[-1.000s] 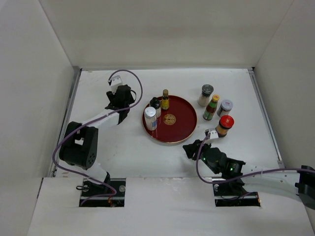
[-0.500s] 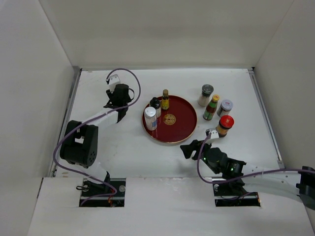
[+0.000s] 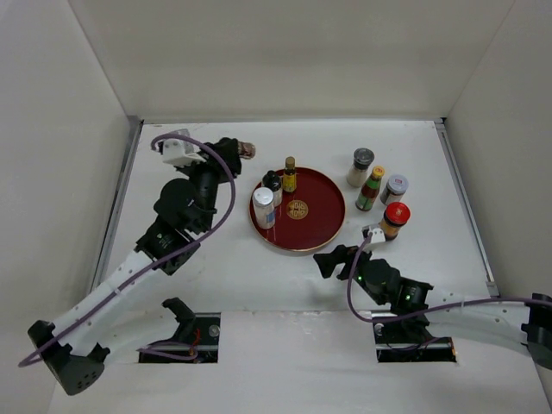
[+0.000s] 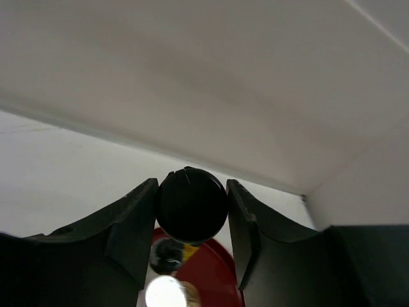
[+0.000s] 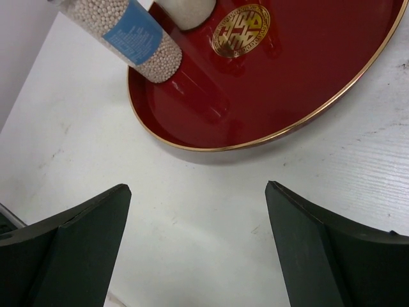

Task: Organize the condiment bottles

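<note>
The left gripper clenches a black-capped bottle. Swung down carelessly, it could topple the standing bottles on the tray just ahead. The right gripper hangs released, empty.

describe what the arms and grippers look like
The left arm and right arm are white links with chunky black joints, each trailing a purple cable. The left gripper and right gripper have broad matte black fingers. Small green lights glow on the right arm.
</note>
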Motion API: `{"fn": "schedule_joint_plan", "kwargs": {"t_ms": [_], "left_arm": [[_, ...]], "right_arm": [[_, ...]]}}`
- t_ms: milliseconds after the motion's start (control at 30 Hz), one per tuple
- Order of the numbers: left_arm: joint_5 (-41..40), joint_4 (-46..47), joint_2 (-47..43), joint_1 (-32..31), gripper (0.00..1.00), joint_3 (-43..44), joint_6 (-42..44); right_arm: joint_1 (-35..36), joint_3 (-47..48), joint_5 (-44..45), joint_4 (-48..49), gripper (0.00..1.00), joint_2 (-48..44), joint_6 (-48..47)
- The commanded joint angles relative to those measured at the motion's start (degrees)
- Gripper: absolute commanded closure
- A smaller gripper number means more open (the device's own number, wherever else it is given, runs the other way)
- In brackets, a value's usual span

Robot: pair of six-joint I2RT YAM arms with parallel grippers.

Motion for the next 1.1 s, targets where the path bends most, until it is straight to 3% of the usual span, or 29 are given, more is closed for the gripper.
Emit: {"fn": "schedule_joint_plan", "kwargs": {"t_ms": [0,33,267,1067], "left_arm": [[-1.6,-0.1,4.6,-9.2,0.74,1.7,2.2],[-2.3,0.5,6.1,-11.3,0.74,2.1,2.7],[-3.4,5.8,18.6,-19.4,0.74,1.0,3.9],[-5.2,16.5,30.8,-23.4,0.70,-16.2,0.7]], "right_arm": [[0.7,-0.1,2.3,2.0,0.05,-1.6,0.5],[0.8,-0.2,3.0,1.9,0.00,-2.0,0.6],[0.8,-1.1,7.1,-0.6,0.00,-5.8,2.0],[0.4,-1.4,7.6,-1.7,0.00,-7.1,3.1]]}}
